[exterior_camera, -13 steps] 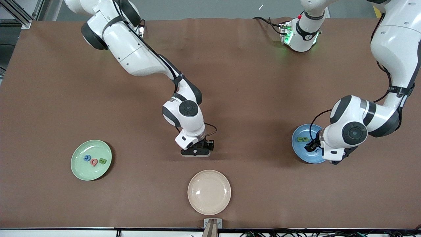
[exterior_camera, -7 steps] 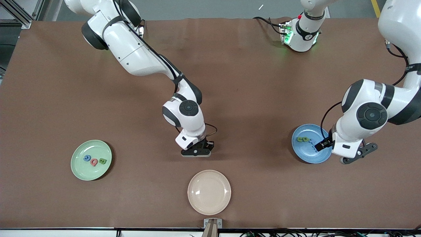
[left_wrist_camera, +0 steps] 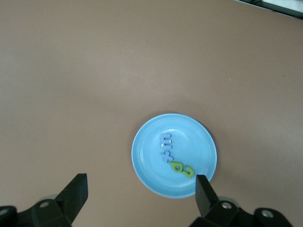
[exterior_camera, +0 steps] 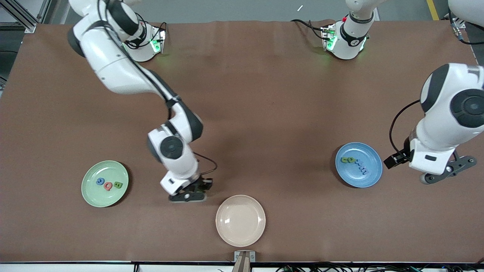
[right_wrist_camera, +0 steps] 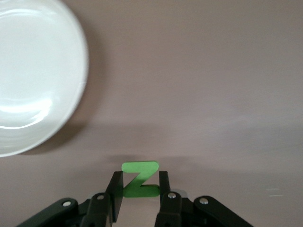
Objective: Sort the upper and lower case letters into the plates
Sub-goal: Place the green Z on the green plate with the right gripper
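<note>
My right gripper (exterior_camera: 188, 196) is shut on a small green letter (right_wrist_camera: 140, 179), held flat just above the brown table between the mint green plate (exterior_camera: 90, 198) and the cream plate. The mint plate holds a blue letter (exterior_camera: 100, 181), a pink letter (exterior_camera: 108, 186) and a green letter (exterior_camera: 118, 184). The blue plate (exterior_camera: 366, 178) holds green letters (exterior_camera: 347, 160) and blue letters (exterior_camera: 361, 167). My left gripper (exterior_camera: 442, 174) hangs open and empty over the table beside the blue plate (left_wrist_camera: 147, 161), toward the left arm's end. The left gripper (left_wrist_camera: 140, 187) looks down on its letters (left_wrist_camera: 182, 168).
A cream-beige plate (exterior_camera: 240, 220) lies empty near the table's front edge, close to my right gripper; it also shows in the right wrist view as the cream plate (right_wrist_camera: 28, 71). Both arm bases stand along the table's back edge.
The right gripper closed on the green letter and carried it from mid-table toward the mint plate. The left arm drew back from over the blue plate toward its own end.
</note>
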Controlling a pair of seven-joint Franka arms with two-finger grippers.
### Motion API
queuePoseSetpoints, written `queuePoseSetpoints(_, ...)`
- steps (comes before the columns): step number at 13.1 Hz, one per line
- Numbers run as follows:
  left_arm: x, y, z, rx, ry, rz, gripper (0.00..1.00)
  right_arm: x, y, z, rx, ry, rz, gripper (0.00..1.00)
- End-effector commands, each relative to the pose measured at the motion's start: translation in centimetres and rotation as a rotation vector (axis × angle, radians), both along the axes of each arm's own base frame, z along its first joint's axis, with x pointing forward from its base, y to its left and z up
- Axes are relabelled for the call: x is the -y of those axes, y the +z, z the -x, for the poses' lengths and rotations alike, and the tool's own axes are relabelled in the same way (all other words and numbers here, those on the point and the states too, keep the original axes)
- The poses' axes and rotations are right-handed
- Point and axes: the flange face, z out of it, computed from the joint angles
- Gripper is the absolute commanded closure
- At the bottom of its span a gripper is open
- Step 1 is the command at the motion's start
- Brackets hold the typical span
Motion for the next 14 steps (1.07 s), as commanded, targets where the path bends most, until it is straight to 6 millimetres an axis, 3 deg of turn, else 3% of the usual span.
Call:
queuePoseSetpoints(1,-0.6,4.8,1.1,-0.005,-0.053,0.066,0.0,7.2,3.2,-1.3,-0.072,0.088,-0.011,0.98)
queuePoseSetpoints(5,-5.2,10.4,4.8,-0.027,-0.064,0.203,0.0,20.1,3.0,-2.3,-0.203,0.23,0.057,0.97)
queuePoseSetpoints(7,-7.1,12.6,7.0,-0.073,-0.123,0.178,0.0,26.1,1.3,-1.9,-0.241,0.291,0.054,0.96)
queuePoseSetpoints(9,-9.3,13.5,9.3,-0.091,-0.159,0.211,0.0,30.5,-0.4,-1.1,-0.276,0.346,0.042,0.93)
queuePoseSetpoints(10,-9.3,13.8,10.5,-0.093,-0.17,0.211,0.0,32.6,-1.5,-0.4,-0.297,0.365,0.032,0.93)
queuePoseSetpoints(12,-8.9,14.4,12.0,-0.087,-0.175,0.204,0.0,34.7,-3.5,1.2,-0.34,0.39,0.005,0.93)
queuePoseSetpoints(14,-8.3,14.5,13.3,-0.071,-0.185,0.2,0.0,35.1,-5.0,2.8,-0.374,0.392,-0.032,0.89)
